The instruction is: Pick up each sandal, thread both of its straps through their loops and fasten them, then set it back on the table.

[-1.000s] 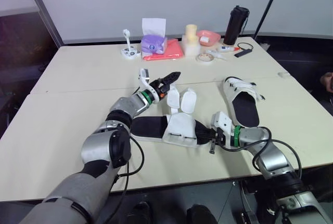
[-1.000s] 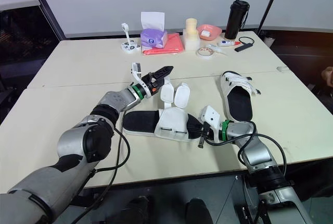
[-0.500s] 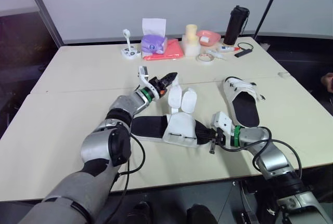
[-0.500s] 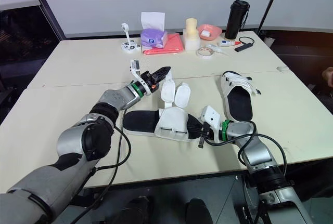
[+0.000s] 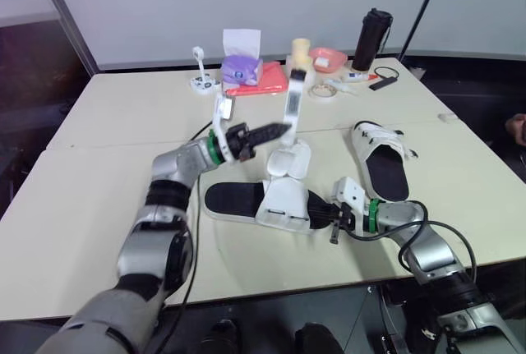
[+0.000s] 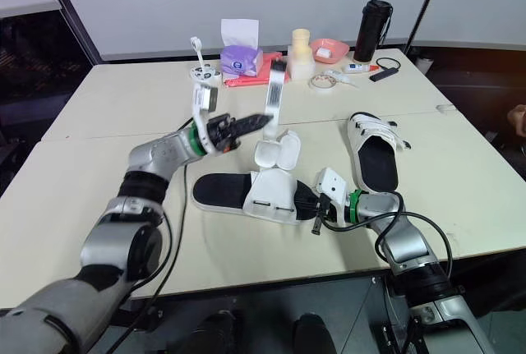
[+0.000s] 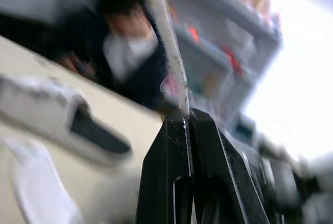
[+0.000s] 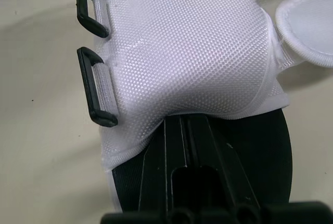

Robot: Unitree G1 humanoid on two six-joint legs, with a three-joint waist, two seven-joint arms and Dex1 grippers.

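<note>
Left eye view showed the left pincer [image 5: 278, 131] pinching the far strap [image 5: 292, 95] of the near sandal [image 5: 275, 206] and holding it pulled up almost vertical. This was presumably to free its end so it could be steered toward the loops. The second strap [image 5: 289, 161] lay flopped open on the worktop [image 5: 90, 198] at the sandal's 12 o'clock.

The sandal rested flat mid-worktop, heel toward 9 o'clock and toe toward 3 o'clock. From 3 o'clock the right pincer [image 8: 184, 125] reached in at the toe. Its fingers were pressed together on the black insole, tips slipped under the white mesh upper, likely to pin the sandal down against the upward pull. Whether they gripped anything there was hidden.

Two black loops [image 8: 91, 90] stood empty on the upper's 6 o'clock side, so neither strap was threaded yet. The other sandal [image 5: 385, 161] lay apart at 2 o'clock.
</note>
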